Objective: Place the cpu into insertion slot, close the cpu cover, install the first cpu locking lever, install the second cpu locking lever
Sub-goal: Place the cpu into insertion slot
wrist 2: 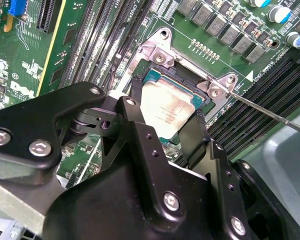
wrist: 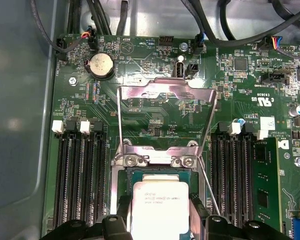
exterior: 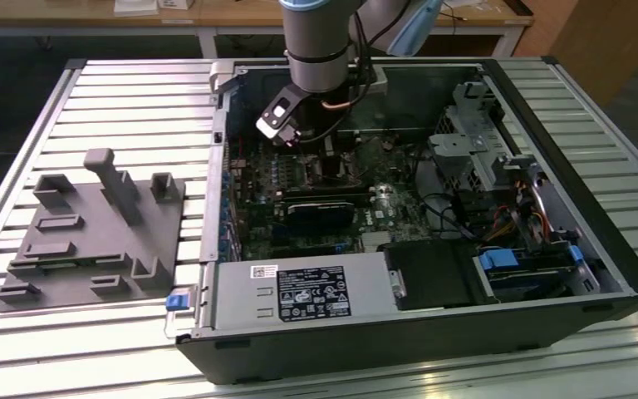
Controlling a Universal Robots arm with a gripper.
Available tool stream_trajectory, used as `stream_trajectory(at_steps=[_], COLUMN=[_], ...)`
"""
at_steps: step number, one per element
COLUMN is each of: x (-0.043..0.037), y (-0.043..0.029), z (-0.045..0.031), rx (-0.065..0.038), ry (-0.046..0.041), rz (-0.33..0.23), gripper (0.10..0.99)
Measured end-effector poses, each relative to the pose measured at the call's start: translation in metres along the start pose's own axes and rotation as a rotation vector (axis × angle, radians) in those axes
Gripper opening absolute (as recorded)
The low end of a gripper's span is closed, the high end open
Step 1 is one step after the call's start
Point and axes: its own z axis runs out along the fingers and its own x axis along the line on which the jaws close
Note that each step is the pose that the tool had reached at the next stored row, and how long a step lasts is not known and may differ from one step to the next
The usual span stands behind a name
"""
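One cpu: pale silvery-tan square, green-edged, lower centre of the first wrist view. One tool, mine, closed chip-wide on its two opposite edges. One cpu cover, raised open.

Exterior view apparently high, angled down; both wrist views close over cpu.

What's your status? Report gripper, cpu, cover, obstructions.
Arm's gripper shut on cpu, gripping two opposite edges. Chip sits down in insertion slot. The cpu cover is swung open, off the slot. Nothing lying across the slot.
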Motion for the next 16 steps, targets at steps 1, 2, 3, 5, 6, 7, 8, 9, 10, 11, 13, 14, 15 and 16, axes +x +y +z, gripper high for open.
stream_trajectory(at_steps=[1, 2, 3, 5, 6, 7, 8, 9, 10, 11, 13, 14, 15, 16], x=[0.0, 0.0, 0.0, 0.0001, 0.0002, 0.0001, 0.0001, 0.0, 0.0, 0.0, -0.0001, -0.0001, -0.0002, -0.0002], y=[0.0, 0.0, 0.0, 0.0001, 0.0001, 0.0001, 0.0001, 0.0, 0.0, 0.0001, 0.0003, 0.0005, 0.0007, 0.0009], z=[0.0, 0.0, 0.0, 0.0002, 0.0003, 0.0003, 0.0002, 0.0001, 0.0, -0.0005, -0.0024, -0.004, -0.0054, -0.0069], rx=[0.0, 0.0, 0.0, 0.0, -0.001, -0.001, 0.0, 0.0, 0.0, 0.0, 0.0, 0.0, 0.0, 0.0], ry=[0.0, 0.0, 0.0, 0.0003, 0.0009, 0.0007, 0.0005, 0.0002, 0.0001, -0.0001, 0.0, -0.0001, 0.0001, 0.0001], rz=[0.0, 0.0, 0.0, 0.0, 0.0, 0.0, 0.0, 0.0, 0.0, 0.0, 0.0, 0.0, 0.0, 0.0], gripper=[0.541, 0.541, 0.541, 0.553, 0.553, 0.616, 0.616, 0.616, 0.616, 0.616, 0.616, 0.616, 0.616, 0.616])
